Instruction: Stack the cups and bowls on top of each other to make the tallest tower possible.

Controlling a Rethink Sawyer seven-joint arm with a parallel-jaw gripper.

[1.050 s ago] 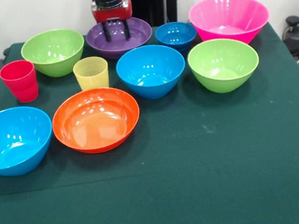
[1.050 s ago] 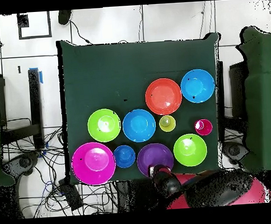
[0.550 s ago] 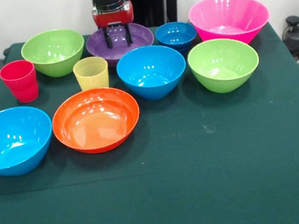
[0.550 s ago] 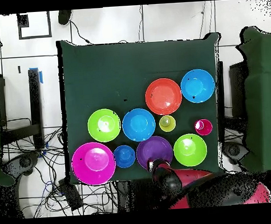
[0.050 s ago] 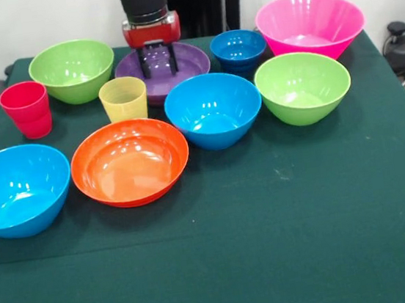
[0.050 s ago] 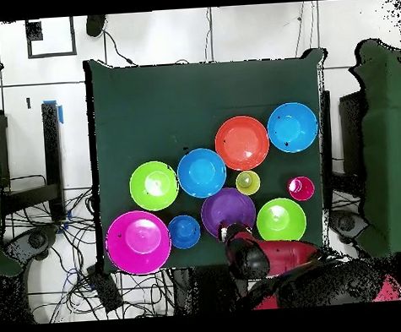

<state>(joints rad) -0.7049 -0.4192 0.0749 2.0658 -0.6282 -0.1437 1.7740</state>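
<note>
I read jaws (image 5: 157, 59) spread, both fingers down inside purple bowl (image 5: 190, 63) at counter far edge, gripping nothing. No tower yet: all bowls separate. Yellow cup (image 5: 123, 98) just beside; red cup (image 5: 27, 109) near side edge.

I've got two views. Front cam sits across the green table (image 5: 288, 244), fairly low and close, angled down over it; the near cloth fills the bottom half. Overhead cam looks straight down from high up, so the whole table (image 6: 150, 108) plus surrounding floor fits. Both cover the same tabletop, turned half round: pink bowl (image 5: 310, 24) top right in front, bottom left (image 6: 138, 242) overhead.
</note>
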